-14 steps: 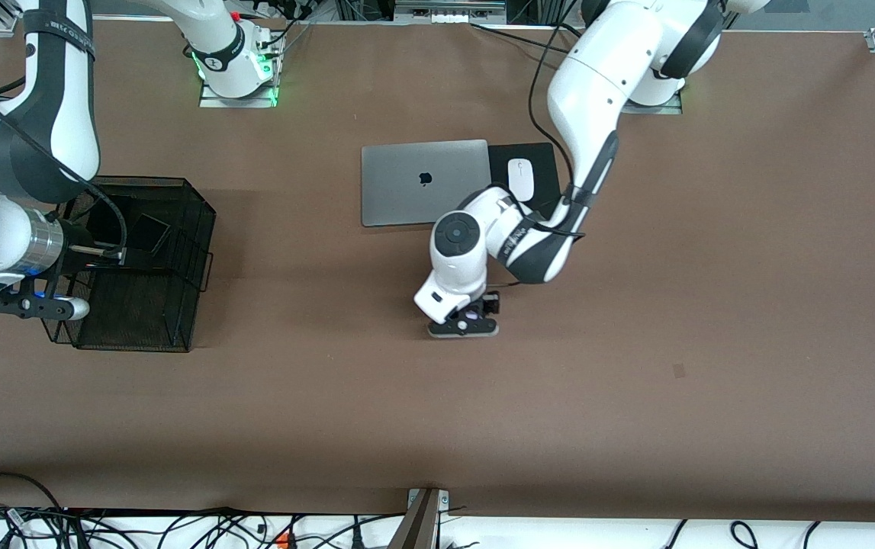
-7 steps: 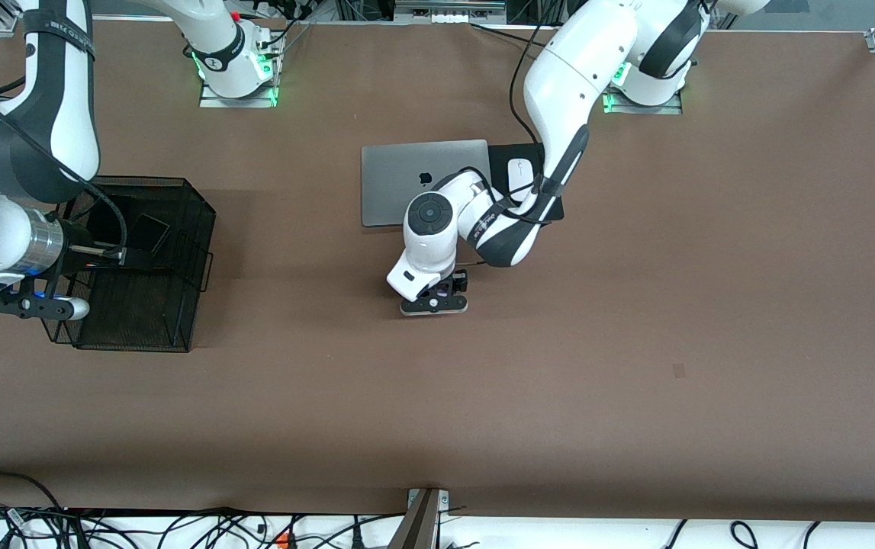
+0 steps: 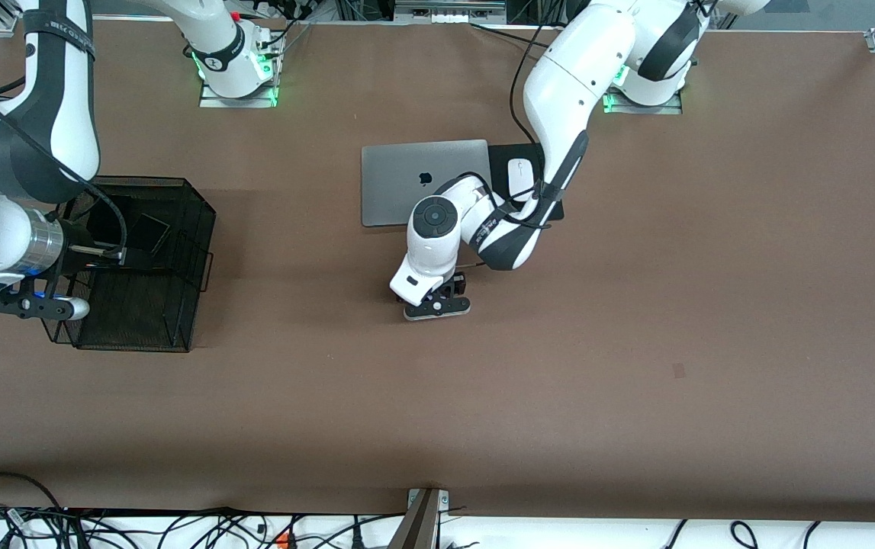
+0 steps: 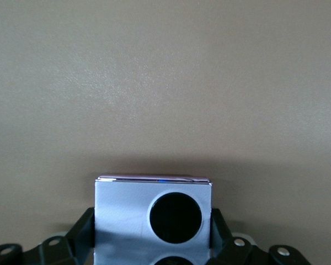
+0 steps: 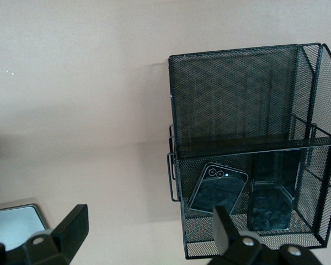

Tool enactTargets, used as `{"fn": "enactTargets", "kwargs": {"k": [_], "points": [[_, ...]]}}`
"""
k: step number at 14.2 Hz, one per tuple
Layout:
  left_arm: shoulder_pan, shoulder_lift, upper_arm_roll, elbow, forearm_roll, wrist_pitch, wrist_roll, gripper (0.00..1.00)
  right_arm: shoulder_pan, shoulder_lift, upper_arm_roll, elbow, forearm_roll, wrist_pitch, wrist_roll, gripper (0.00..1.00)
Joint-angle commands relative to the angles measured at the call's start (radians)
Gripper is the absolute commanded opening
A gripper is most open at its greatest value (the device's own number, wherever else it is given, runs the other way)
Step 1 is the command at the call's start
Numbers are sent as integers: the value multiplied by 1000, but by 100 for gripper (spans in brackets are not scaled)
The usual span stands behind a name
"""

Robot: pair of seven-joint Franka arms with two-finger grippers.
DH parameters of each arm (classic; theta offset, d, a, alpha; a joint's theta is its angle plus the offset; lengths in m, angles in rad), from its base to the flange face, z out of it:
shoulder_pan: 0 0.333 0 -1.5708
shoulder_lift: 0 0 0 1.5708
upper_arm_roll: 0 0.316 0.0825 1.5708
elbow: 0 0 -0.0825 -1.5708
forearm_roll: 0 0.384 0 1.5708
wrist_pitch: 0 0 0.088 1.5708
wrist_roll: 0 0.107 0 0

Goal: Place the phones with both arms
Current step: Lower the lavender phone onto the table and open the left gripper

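**Lavender phone between the left fingers, two phones in the mesh rack**

The left gripper point(image 3: 437, 303) is low over bare brown table point(image 3: 635, 343), just nearer the front camera than the closed silver laptop point(image 3: 399, 183). Its wrist view shows the lavender-white phone point(image 4: 153, 212), one black circle in full and another cut off at the edge, sitting between the two black fingers point(image 4: 80, 232). Whether the fingers are pressing on it or have slackened I cannot tell, nor whether the phone rests on the table.

Around it: the laptop lies beside a black mouse pad point(image 3: 502, 156) carrying the white mouse point(image 3: 519, 177), and the left arm's forearm crosses above the pad and the laptop's corner, hiding part of each. The table around the phone is bare.

Toward the right arm's end of the table stands the black wire-mesh rack point(image 3: 178, 229). The right gripper point(image 5: 149, 232) hangs over the rack's edge, fingers spread wide with nothing between them, waiting. Its wrist view looks down into the rack: the small squarish black phone point(image 5: 218, 187) leans in one compartment, and the long slim black phone point(image 5: 271, 190) stands beside it in the same section. The mesh walls and a wire divider partly screen both. A corner of the laptop point(image 5: 14, 223) also shows in that view.
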Motion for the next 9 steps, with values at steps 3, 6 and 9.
{"fn": "enactTargets", "kwargs": {"k": [3,6,9], "points": [[-10,23,11,39,-17,-12,-2,100,-7,2,-3,20,20,-21,-13,99],[-1,-28,12,43,-14,-164,44,100,-7,2,-3,20,20,-21,-15,99],[26,-132,19,42,-14,-334,139,100,-7,2,-3,20,23,-18,-13,100]]}}
